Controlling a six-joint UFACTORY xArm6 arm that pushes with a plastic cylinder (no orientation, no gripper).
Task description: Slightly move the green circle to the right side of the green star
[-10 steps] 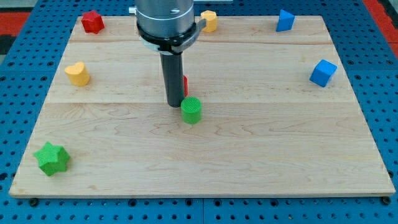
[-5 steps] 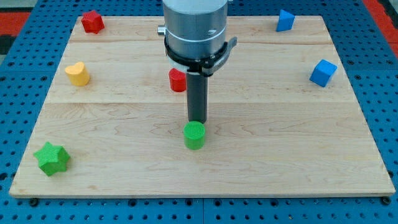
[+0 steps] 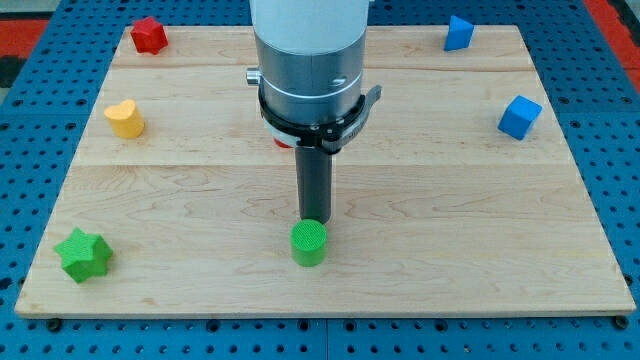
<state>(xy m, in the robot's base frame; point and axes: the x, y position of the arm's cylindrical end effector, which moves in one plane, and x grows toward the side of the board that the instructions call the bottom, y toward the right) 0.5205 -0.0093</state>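
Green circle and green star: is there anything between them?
No. In the camera view only bare board lies between the green circle and the green star. My tip sits just behind the circle.

The tabletop (image 3: 450, 200) is pale wood with faint grain, set on a blue pegboard (image 3: 620, 150) dotted with dark holes. On it sit a green circle (image 3: 309, 243), a green star (image 3: 83, 254), a yellow heart (image 3: 125, 118), a red block (image 3: 149, 34) and two blue blocks (image 3: 459, 32) (image 3: 519, 116). My tip (image 3: 313, 219) is dark grey under a silver-grey housing (image 3: 308, 60)
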